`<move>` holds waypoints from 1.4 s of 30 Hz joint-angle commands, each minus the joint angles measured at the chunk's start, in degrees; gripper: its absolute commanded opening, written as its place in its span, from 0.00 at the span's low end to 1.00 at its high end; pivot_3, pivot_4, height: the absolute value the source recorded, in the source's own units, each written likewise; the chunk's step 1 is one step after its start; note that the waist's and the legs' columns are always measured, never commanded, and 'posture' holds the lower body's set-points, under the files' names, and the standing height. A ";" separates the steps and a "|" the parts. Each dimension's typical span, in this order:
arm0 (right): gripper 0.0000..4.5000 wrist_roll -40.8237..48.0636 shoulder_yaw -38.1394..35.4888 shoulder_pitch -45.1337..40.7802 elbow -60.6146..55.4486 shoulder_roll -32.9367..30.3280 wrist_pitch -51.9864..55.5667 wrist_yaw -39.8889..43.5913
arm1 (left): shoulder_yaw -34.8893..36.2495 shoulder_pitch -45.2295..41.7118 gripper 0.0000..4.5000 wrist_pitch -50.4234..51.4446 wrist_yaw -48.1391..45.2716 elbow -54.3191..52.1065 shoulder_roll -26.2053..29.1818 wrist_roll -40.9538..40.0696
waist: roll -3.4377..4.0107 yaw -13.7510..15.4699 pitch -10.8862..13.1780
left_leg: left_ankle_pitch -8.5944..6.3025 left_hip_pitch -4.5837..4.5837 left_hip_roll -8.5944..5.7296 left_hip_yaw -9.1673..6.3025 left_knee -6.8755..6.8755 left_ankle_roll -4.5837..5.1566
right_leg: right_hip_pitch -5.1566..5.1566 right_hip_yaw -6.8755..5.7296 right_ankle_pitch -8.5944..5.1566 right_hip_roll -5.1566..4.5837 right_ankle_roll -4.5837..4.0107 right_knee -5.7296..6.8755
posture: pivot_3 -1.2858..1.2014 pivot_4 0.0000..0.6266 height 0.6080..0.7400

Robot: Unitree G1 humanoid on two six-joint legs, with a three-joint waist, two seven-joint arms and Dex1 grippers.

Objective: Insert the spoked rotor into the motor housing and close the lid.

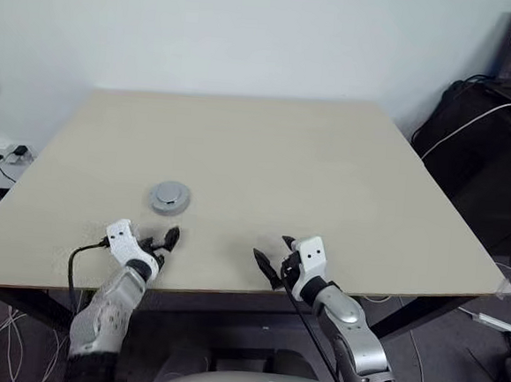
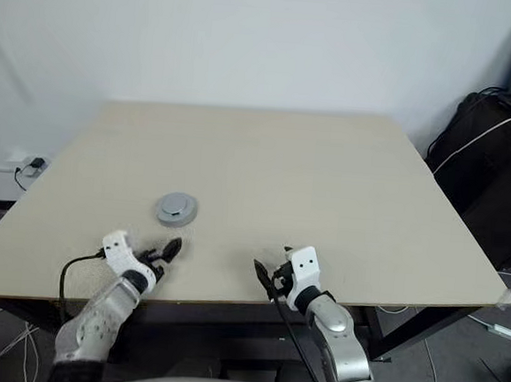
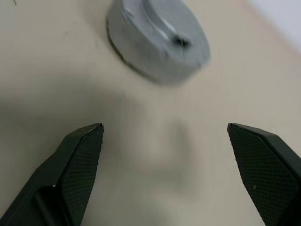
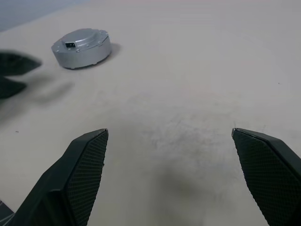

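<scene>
lid closed, smooth cap up | both end effectors wide open, empty

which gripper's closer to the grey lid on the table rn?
Left. The left gripper hangs open just short of the lid, on its near side, not touching. The right gripper, also open, sits near the table's front edge, farther off to the lid's right.

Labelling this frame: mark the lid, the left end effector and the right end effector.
lid (image 1: 168,197): left eye view, on its smooth grey top.
left end effector (image 3: 164,141): left wrist view, midway between its open fingertips.
right end effector (image 4: 170,134): right wrist view, midway between its open fingertips.
</scene>
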 commanded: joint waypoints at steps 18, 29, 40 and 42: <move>1.00 -11.60 -9.57 5.10 7.82 6.66 -26.66 -22.15 | -10.13 10.61 0.99 -42.81 16.56 0.38 -7.00 36.23 | 0.19 1.06 0.29 | 0.00 -0.10 0.03 0.02 -0.08 0.01 | -0.07 -0.08 -0.06 -0.17 0.04 -0.04 | 0.52 0.00 1.00; 1.00 -11.54 -9.03 4.13 11.06 7.03 -28.72 -21.88 | -11.65 8.30 0.99 -44.18 14.16 3.02 -7.11 36.38 | 0.17 0.79 0.31 | 0.00 -0.09 0.02 0.01 -0.07 0.06 | -0.05 -0.13 -0.08 -0.14 0.05 -0.05 | 0.52 0.00 1.00; 1.00 -10.08 -9.73 1.14 17.33 6.81 -31.14 -20.75 | -11.48 8.13 0.99 -44.17 13.80 3.84 -8.06 35.94 | 0.19 0.75 0.32 | 0.03 -0.09 0.02 0.00 -0.07 0.11 | -0.05 -0.15 -0.08 -0.12 0.05 -0.04 | 0.52 0.00 1.00; 1.00 -9.86 -9.97 0.28 19.61 6.63 -31.90 -20.36 | -11.43 8.02 0.99 -44.09 13.69 3.89 -8.06 35.88 | 0.18 0.73 0.32 | 0.02 -0.08 0.03 0.00 -0.07 0.10 | -0.04 -0.15 -0.08 -0.13 0.05 -0.04 | 0.52 0.00 1.00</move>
